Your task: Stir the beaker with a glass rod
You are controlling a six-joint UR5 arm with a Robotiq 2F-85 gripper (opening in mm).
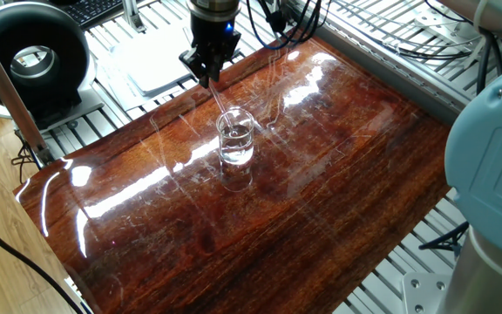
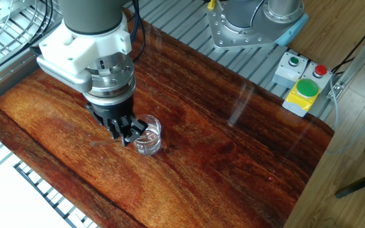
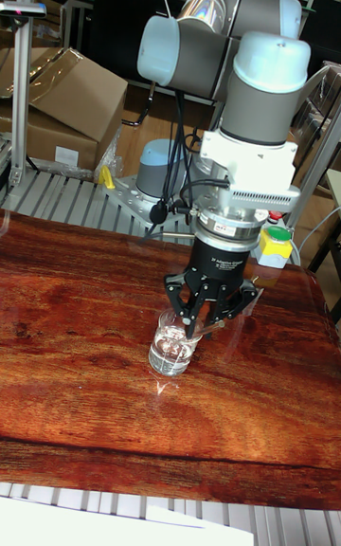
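The beaker (image 1: 235,139) (image 2: 148,137) (image 3: 175,348) is a small clear glass with clear liquid, standing upright on the wooden board (image 1: 338,183). Just above and beside its rim, my gripper (image 1: 206,73) (image 2: 127,135) (image 3: 200,322) points down and is shut on the glass rod (image 1: 220,101). The rod shows as a thin clear line slanting from the fingertips down into the beaker. In the other fixed view and the tall view the rod shows as a thin stick poking out sideways from the fingers.
A black round device (image 1: 30,58) and a white tray (image 1: 159,59) sit beyond the board's far left edge. A box with green and red buttons (image 2: 303,87) and the arm's base (image 2: 253,23) stand off the board's other side. Cardboard boxes (image 3: 59,102) lie behind.
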